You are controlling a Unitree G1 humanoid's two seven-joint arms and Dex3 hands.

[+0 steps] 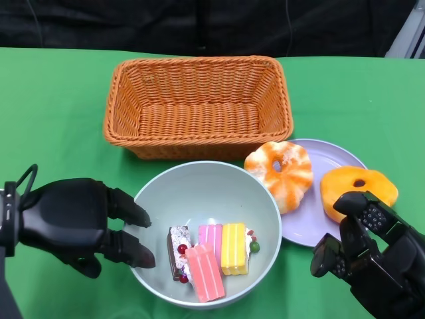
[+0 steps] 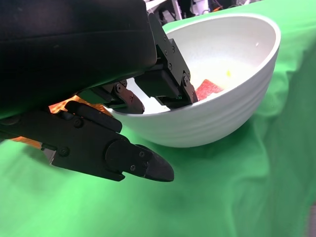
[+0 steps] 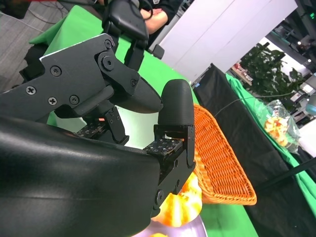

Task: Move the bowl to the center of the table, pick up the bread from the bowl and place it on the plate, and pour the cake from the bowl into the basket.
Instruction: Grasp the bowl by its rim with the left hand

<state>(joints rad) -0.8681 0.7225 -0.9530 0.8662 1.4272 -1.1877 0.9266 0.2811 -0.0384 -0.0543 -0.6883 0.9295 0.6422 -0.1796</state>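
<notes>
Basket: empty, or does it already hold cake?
Empty. The head view shows only bare wicker inside the basket; the cake pieces lie in the bowl.

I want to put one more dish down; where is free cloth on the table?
Bare green cloth lies left of the basket and above the left hand, and right of the basket beyond the plate. The centre, around the bowl, is crowded.

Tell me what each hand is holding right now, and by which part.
The left hand is part open at the pale green bowl's near-left rim, not gripping it. The right hand holds nothing.
</notes>
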